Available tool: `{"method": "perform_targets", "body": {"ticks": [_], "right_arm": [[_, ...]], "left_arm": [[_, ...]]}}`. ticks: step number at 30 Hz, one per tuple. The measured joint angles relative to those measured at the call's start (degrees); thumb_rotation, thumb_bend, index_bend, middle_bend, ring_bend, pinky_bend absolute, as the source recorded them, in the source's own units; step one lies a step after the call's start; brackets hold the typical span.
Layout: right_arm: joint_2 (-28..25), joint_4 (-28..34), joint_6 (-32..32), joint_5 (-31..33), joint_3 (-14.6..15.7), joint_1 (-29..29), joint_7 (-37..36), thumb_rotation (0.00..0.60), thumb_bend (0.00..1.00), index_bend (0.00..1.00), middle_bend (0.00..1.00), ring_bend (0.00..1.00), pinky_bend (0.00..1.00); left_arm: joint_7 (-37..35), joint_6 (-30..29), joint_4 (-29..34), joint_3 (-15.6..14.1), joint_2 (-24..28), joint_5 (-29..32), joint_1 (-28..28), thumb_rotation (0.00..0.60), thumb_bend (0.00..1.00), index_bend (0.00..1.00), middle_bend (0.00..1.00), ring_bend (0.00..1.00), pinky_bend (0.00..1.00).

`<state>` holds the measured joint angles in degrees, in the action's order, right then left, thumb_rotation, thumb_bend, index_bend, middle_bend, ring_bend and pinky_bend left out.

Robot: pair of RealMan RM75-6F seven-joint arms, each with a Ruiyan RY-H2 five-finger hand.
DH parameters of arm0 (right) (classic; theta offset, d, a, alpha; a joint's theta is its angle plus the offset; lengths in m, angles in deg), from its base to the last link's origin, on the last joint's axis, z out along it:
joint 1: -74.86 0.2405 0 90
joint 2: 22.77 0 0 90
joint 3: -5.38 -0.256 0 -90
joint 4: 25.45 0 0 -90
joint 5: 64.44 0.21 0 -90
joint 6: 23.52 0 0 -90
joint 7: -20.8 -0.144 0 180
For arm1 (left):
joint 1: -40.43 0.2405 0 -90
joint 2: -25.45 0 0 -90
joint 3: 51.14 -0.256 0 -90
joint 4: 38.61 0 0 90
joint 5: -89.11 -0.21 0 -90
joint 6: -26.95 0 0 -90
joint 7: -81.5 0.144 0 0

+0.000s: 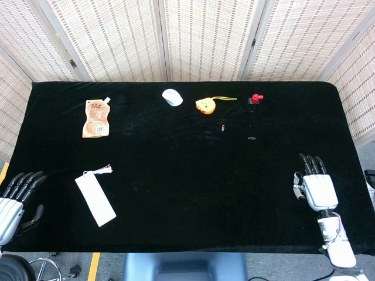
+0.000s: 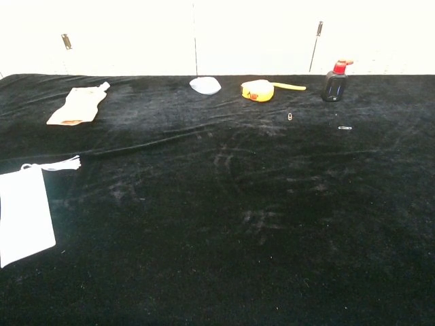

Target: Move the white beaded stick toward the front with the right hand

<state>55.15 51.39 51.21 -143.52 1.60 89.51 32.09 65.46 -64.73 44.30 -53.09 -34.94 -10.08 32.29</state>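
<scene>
The white tassel lies on the black tablecloth at the front left, touching the top end of a flat white bookmark (image 1: 95,199); the chest view shows the tassel (image 2: 58,164) at its left edge. My right hand (image 1: 316,188) hovers over the front right of the table, far from the tassel, fingers straight and apart, holding nothing. My left hand (image 1: 14,202) sits at the front left edge, fingers spread and empty. Neither hand shows in the chest view.
Along the back stand an orange spout pouch (image 1: 96,118), a white mouse (image 1: 172,97), a yellow tape measure (image 1: 205,105) and a small black bottle with a red cap (image 1: 254,102). Two paper clips (image 1: 223,127) lie in front of them. The white bookmark (image 2: 24,215) is at the chest view's left.
</scene>
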Motion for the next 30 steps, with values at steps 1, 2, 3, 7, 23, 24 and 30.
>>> {"method": "perform_targets", "body": {"ticks": [1,2,3,7,23,24,30], "right_arm": [[-0.27,0.26,-0.27,-0.02,0.11,0.01,0.18,0.600,0.47,0.04,0.00,0.00,0.00],[-0.51,0.56,-0.50,-0.01,0.19,0.02,0.33,0.600,0.47,0.02,0.00,0.00,0.00],[-0.76,0.96,-0.71,-0.03,0.29,0.03,0.54,0.600,0.47,0.01,0.00,0.00,0.00],[-1.63,2.35,-1.02,-0.13,0.54,-0.04,1.54,0.600,0.47,0.00,0.00,0.00,0.00],[-9.11,16.22,12.85,-9.63,4.60,-7.28,10.44,0.600,0.46,0.00,0.00,0.00,0.00],[-8.95,16.26,14.22,-10.69,4.94,-8.11,11.31,0.600,0.46,0.00,0.00,0.00,0.00],[-8.31,15.85,15.84,-12.41,5.63,-9.76,12.65,0.600,0.46,0.01,0.00,0.00,0.00]], "left_arm": [[0.03,0.03,0.00,-0.01,-0.02,0.00,-0.02,0.600,0.62,0.02,0.08,0.08,0.05],[0.09,0.07,0.02,-0.02,-0.05,0.00,-0.04,0.600,0.62,0.02,0.08,0.08,0.05],[0.11,0.08,0.04,-0.02,-0.07,0.00,-0.05,0.600,0.62,0.02,0.08,0.08,0.05],[0.20,0.04,0.08,0.01,-0.11,0.09,-0.05,0.600,0.62,0.02,0.08,0.08,0.05],[3.04,0.52,0.51,-0.06,-0.83,0.27,-0.03,0.600,0.62,0.02,0.08,0.08,0.05],[3.24,0.48,0.55,-0.06,-0.90,0.30,0.02,0.600,0.62,0.02,0.08,0.08,0.05],[4.79,-0.38,0.85,0.03,-1.27,0.22,0.48,0.600,0.62,0.02,0.08,0.08,0.05]]}}
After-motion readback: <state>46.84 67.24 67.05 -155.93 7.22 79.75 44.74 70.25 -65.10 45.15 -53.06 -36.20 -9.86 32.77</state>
